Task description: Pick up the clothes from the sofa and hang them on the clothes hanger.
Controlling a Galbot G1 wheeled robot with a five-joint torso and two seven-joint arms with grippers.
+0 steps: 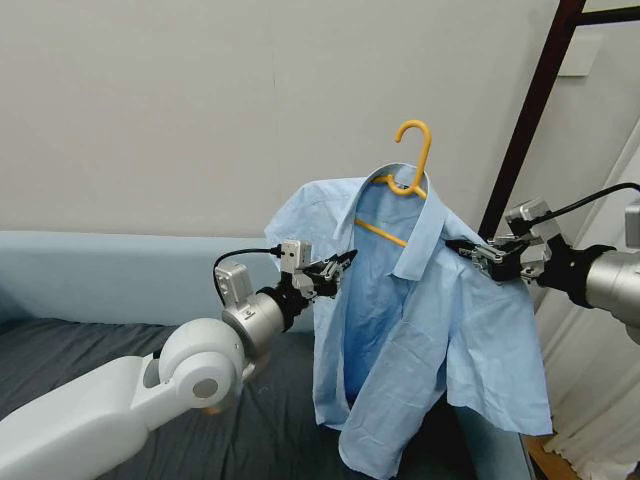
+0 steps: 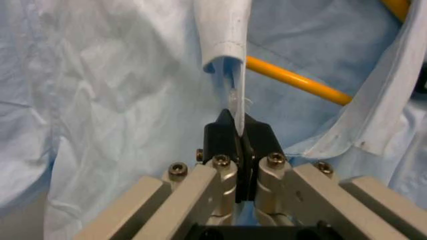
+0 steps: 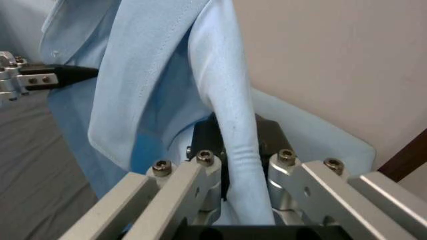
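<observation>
White, rounded left arm (image 1: 110, 410), silver wrist cuffs (image 1: 262, 318), black cables (image 1: 250, 251) looping; black fingertips (image 2: 220, 137), silver links (image 2: 180, 200), silver screws (image 2: 221, 160).

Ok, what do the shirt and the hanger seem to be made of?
The shirt looks like thin woven cloth, likely cotton or a blend: matte, creased, with stitched seams, hanging limp. The hanger is smooth, slightly glossy orange-yellow, probably plastic or plastic-coated; I cannot tell which. The left gripper is at the shirt's front edge, the right gripper pinches a fold near the collar.
</observation>
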